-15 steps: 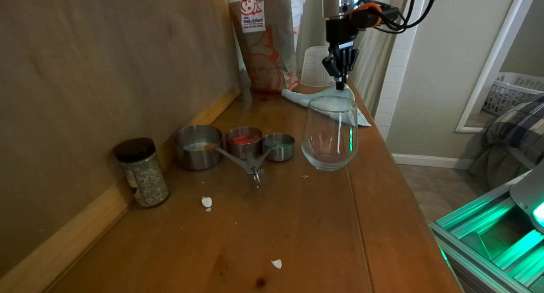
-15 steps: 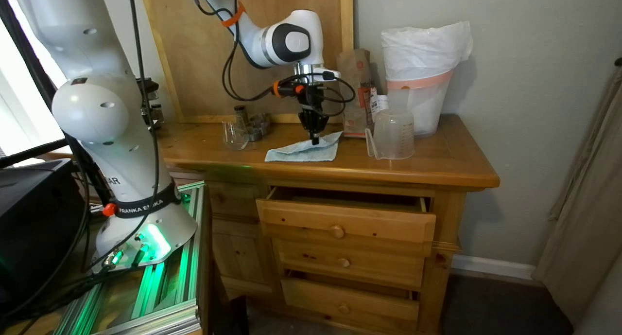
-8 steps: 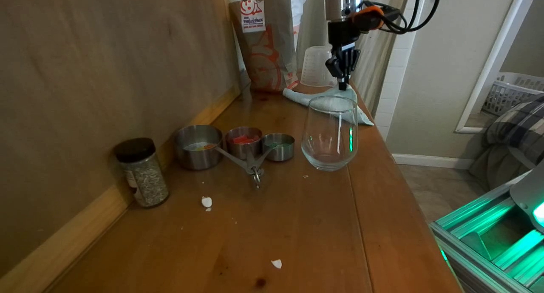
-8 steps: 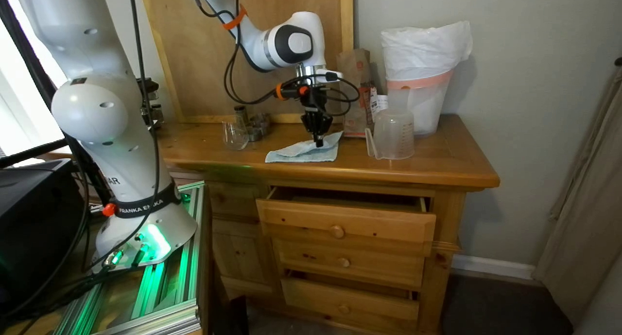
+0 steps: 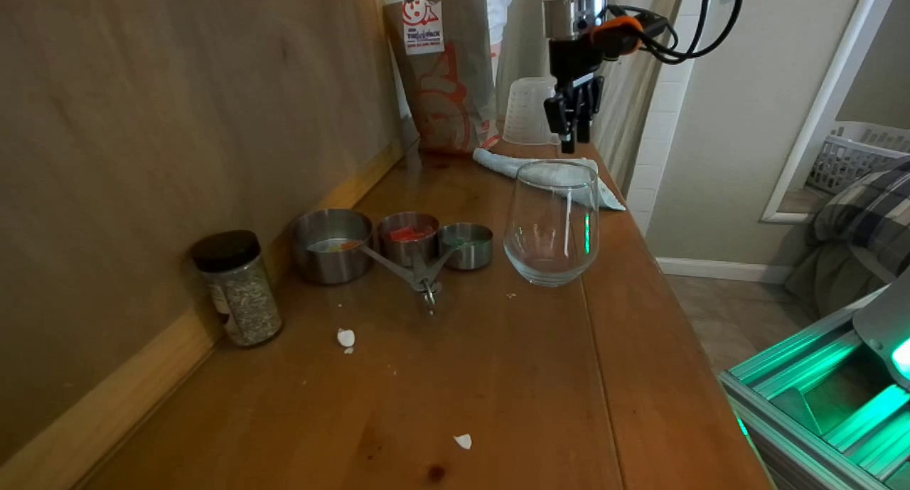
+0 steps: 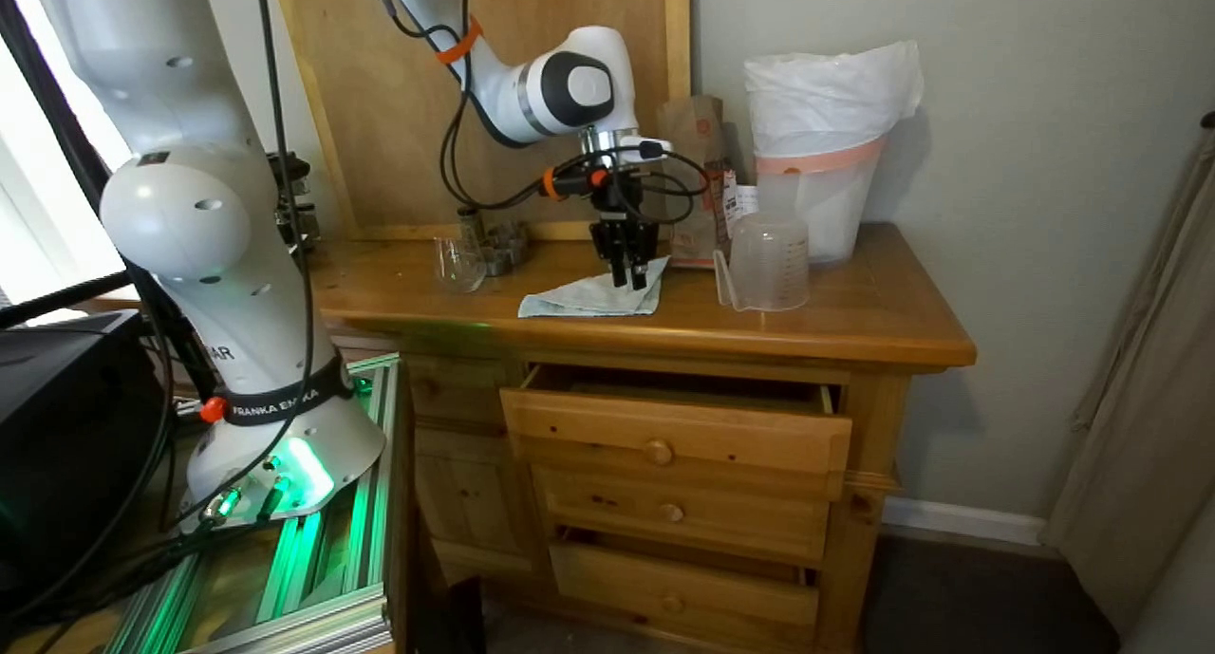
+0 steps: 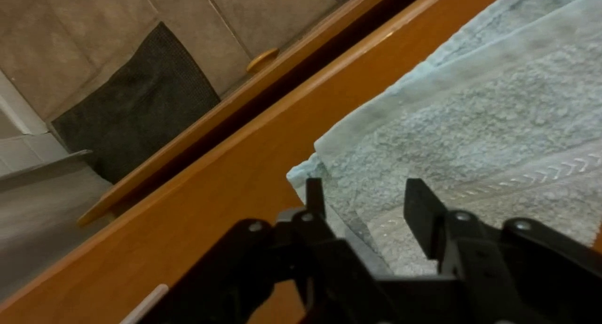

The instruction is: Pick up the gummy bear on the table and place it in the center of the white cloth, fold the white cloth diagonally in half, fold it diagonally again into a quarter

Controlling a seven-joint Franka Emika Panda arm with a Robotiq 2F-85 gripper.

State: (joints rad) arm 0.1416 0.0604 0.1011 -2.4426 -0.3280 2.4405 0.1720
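The black two-fingered claw hangs with its jaws apart over the pale grey-green terry cloth; contact I cannot confirm. The cloth lies folded in layers on the long brown wooden worktop. Near it I note a clear rounded glass, a translucent plastic jug and a brown paper bag.

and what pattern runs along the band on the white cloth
Small pale chevrons on the white cloth, clearest in the wrist view.
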